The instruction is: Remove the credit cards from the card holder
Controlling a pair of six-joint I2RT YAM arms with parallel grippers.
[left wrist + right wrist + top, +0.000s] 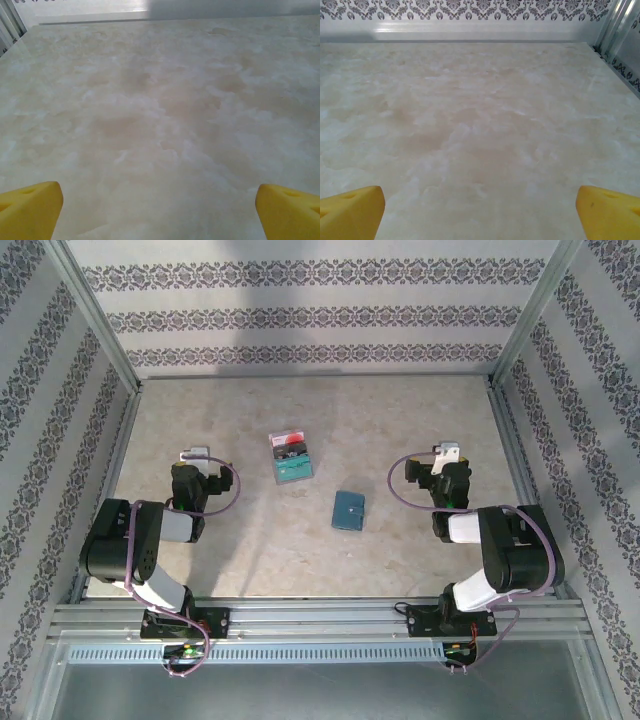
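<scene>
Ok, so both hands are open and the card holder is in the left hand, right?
No. Both are open, but the left hand is empty; the card holder lies untouched, nearer the right hand, as the top external view shows.

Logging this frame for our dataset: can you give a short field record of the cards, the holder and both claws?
surface: beige marbled table
credit cards: small overlapping pile, teal-green one on top
card holder: slate-blue, flat, apart from the cards, nearer the arms
left claw: open, empty, over bare table
right claw: open, empty, over bare table
</scene>
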